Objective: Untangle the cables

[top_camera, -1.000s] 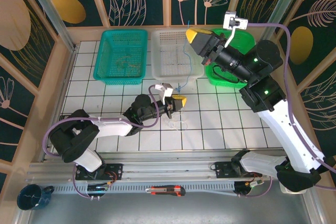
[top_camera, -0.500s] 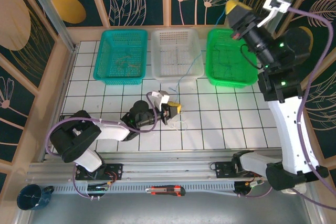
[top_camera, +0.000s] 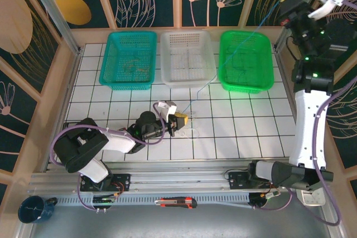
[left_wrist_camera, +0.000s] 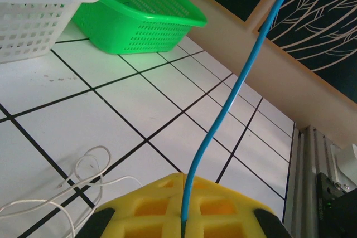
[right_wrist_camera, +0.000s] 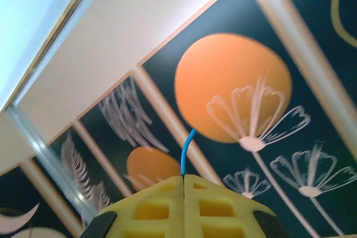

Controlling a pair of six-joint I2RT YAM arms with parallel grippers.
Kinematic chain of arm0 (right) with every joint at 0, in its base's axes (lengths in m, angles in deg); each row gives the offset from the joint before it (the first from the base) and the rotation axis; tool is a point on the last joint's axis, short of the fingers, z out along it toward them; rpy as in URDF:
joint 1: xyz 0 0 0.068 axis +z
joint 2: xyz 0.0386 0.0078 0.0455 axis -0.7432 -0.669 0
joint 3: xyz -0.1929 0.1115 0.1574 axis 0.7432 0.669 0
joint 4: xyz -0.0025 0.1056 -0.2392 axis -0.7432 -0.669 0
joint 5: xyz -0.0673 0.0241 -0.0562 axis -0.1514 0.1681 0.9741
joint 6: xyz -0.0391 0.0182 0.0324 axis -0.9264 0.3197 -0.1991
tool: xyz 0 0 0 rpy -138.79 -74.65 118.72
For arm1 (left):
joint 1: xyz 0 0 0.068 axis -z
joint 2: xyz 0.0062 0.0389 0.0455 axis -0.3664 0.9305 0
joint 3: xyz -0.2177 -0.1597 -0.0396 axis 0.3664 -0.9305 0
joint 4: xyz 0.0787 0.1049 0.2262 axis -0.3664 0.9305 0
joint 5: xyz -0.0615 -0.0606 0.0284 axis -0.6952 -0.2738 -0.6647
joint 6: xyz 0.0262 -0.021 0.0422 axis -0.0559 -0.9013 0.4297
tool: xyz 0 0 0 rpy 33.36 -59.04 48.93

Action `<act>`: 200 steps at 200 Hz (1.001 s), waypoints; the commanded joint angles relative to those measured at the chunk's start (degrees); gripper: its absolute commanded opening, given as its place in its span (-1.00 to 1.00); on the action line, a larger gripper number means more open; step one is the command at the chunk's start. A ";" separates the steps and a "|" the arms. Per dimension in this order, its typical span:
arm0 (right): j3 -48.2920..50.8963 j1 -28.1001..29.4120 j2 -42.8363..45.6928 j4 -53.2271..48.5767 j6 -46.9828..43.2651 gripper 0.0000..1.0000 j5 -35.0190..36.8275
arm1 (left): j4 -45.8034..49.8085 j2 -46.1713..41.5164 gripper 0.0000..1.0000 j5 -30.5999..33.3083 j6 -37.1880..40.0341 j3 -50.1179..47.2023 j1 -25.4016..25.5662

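L wrist view: blue cable (left_wrist_camera: 222, 115) lower end hidden betw. closed L jaws, top cut by frame edge; white cable (left_wrist_camera: 111, 181) runs off left + bottom edges; white basket (left_wrist_camera: 33, 20) cut at left. Top view: teal basket (top_camera: 131, 33) contents too small to ID. R wrist view: wall panels (right_wrist_camera: 234, 82) blurred.

The top view looks steeply down from above and behind the arm bases, wide over the whole table (top_camera: 234, 137), with the green basket (top_camera: 246, 61) far right. The left wrist view sits low, nearer than that basket and to its left. It faces the basket across the tiles, close behind the left gripper (left_wrist_camera: 183, 204). The right wrist view, high at the basket's right, tilts up at the wall (right_wrist_camera: 234, 82) past the right gripper (right_wrist_camera: 184, 193). The top and left wrist views share the basket and the blue cable (left_wrist_camera: 234, 87).
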 commanded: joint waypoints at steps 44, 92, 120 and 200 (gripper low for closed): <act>-0.57 -7.11 1.30 3.23 4.42 -1.00 -1.81 | -2.92 0.04 -1.00 0.75 0.72 -2.61 -1.08; 2.98 -2.57 0.46 11.42 11.80 -1.00 -8.92 | -2.33 -1.31 -1.00 0.37 0.10 -1.03 -1.46; 2.91 4.95 -0.39 11.30 9.43 -1.00 -7.29 | 0.37 -3.21 -1.00 0.12 0.51 2.07 -1.50; -7.54 7.71 -9.95 13.45 9.53 -1.00 -4.11 | 3.47 -4.80 0.17 0.15 0.51 6.57 -1.43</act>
